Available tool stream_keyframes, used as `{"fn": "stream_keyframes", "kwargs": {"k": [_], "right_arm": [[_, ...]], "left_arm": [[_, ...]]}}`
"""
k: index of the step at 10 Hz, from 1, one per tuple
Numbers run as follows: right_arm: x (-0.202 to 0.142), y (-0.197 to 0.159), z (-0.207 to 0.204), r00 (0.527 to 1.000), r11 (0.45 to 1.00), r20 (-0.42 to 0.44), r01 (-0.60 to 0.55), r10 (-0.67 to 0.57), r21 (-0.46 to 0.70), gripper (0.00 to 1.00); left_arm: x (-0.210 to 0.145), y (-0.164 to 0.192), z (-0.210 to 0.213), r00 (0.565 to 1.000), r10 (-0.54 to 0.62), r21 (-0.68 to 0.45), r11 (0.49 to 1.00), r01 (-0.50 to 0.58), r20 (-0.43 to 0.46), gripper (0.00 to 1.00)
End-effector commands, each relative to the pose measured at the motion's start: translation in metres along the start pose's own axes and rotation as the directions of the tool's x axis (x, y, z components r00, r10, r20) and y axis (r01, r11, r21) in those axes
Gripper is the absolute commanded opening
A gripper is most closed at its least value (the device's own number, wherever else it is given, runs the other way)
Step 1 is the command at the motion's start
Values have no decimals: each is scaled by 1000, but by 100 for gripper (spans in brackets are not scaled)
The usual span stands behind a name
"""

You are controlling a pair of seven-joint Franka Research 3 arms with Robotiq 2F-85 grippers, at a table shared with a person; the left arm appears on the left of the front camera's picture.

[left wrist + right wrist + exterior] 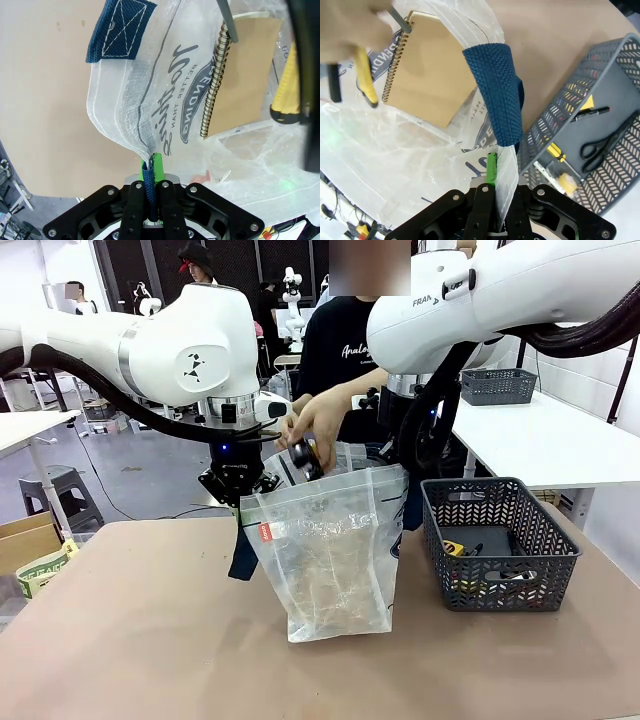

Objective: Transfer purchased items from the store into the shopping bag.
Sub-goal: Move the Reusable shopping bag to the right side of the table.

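The left jaws are clenched on the bag (330, 550) at its navy strap (148, 185). The right jaws pinch its clear rim opposite, so it stands open on the surface (150, 640). A person's hand (318, 418) lowers a black-and-yellow object (427, 70) in. I'd say: grip firm, mouth taut, no tugging. The basket (500, 585) just beside it holds scissors (600, 145).

The front view looks from the near side across the table (120, 640) toward the far side, with the shopping bag (330, 560) in the middle and the store (500, 585) to its right. The left wrist view sits close behind the left gripper (152, 169), the right behind the right gripper (496, 170); both share the bag's mouth and, apparently, one spiral notebook (245, 75).
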State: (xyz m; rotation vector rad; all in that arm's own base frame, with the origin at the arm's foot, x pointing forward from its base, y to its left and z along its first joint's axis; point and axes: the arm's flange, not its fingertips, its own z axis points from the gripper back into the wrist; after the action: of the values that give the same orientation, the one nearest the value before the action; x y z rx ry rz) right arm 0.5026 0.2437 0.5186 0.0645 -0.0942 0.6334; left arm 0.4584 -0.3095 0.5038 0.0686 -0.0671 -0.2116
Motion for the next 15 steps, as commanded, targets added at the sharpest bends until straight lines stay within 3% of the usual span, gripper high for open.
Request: {"fn": "stream_keyframes", "kwargs": {"k": [1,15], "right_arm": [[-2,-3,0,1000,1000,-7,7,-7,0,0],[-2,-3,0,1000,1000,-7,7,-7,0,0]], "left_arm": [[0,3,2,1000,11,2,1000,-11,1,0],[0,3,2,1000,11,2,1000,-11,1,0]]}}
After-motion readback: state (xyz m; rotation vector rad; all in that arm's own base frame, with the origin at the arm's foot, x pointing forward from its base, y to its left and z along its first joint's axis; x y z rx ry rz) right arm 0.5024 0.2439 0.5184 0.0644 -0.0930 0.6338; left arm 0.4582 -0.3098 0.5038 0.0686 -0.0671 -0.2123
